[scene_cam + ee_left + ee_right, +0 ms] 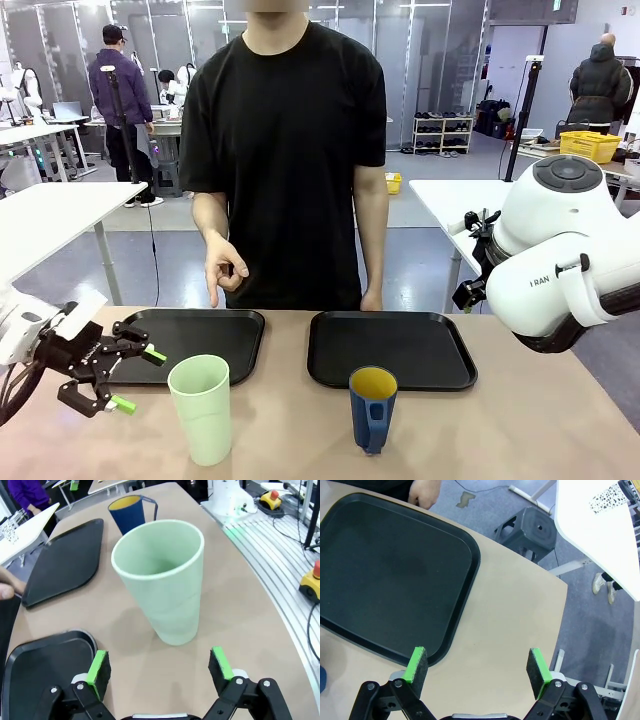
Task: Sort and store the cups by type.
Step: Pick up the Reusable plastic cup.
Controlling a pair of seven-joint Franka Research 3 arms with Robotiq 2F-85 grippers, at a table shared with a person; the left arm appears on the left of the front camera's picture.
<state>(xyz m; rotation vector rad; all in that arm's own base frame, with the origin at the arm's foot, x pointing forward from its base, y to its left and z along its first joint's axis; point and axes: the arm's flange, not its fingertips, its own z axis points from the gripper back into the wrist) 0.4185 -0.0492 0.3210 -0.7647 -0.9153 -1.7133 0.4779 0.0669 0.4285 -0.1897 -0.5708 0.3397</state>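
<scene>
We're looking across the table (520,430), and the pale green tumbler (200,408) stands upright on the near edge, left of centre, just in front of the left tray (215,328). The dark blue mug (373,408) is to its right, yellow inside, also upright on the bare tabletop, just in front of the right tray (410,350). The two cups are well apart, and neither is on a tray.

The left gripper (138,379) hangs low at the left, beside the tumbler, with its green-padded fingers spread wide and nothing between them. From its own camera the left gripper (159,666) faces the tumbler (160,580) head-on, close but not touching, with the mug (131,511) beyond it (handle turned to the right in this view).

Over on the other wrist, the right gripper (476,665) is just as wide, jaws empty, hovering above the tabletop by the corner of the right tray (385,580).

The right arm (560,200) bulks white at the right edge, and on its casing we can read the lettering (540,282) "RAN", with the start of the word unclear.

The person (285,150) in a black T-shirt stands at the far side, the raised hand (225,270) with fingers curled downward above the left tray and the lowered hand (372,300) at the table's far edge.
</scene>
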